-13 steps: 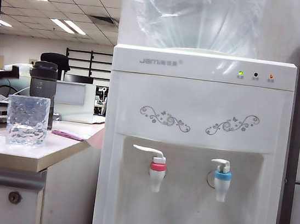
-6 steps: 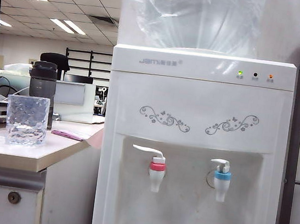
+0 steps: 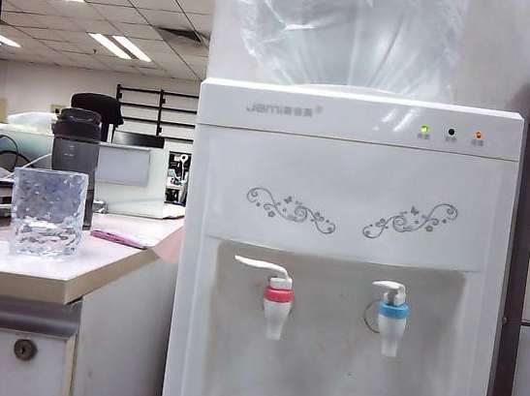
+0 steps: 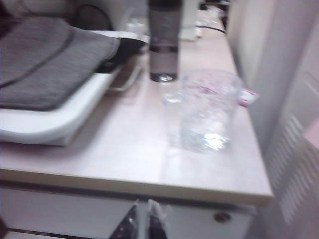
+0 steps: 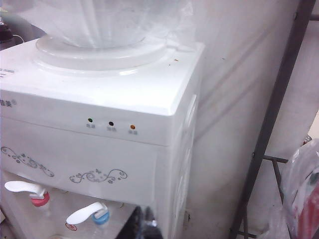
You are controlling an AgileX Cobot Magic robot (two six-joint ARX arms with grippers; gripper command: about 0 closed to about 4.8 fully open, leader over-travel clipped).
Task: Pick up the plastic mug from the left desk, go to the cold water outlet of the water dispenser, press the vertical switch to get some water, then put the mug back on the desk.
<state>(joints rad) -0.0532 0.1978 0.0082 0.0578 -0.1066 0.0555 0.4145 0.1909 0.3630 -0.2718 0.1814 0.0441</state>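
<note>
While the plastic mug (image 3: 45, 212) stands with water in its base on the left desk (image 3: 31, 270), the task looks finished: the left gripper (image 4: 140, 221), slightly open and empty, hangs above the desk's edge; the right gripper (image 5: 145, 224) faces the water dispenser (image 5: 124, 99), state unclear.

The dispenser (image 3: 342, 267) is white with grey swirls; one tap (image 3: 394, 311) has a blue collar, the other tap (image 3: 278, 296) a pink-red one. The mug (image 3: 46, 212) is clear and dimpled, the bottle (image 3: 76, 156) smoky grey with a dark lid, the desk (image 3: 31, 270) pale beige.
</note>
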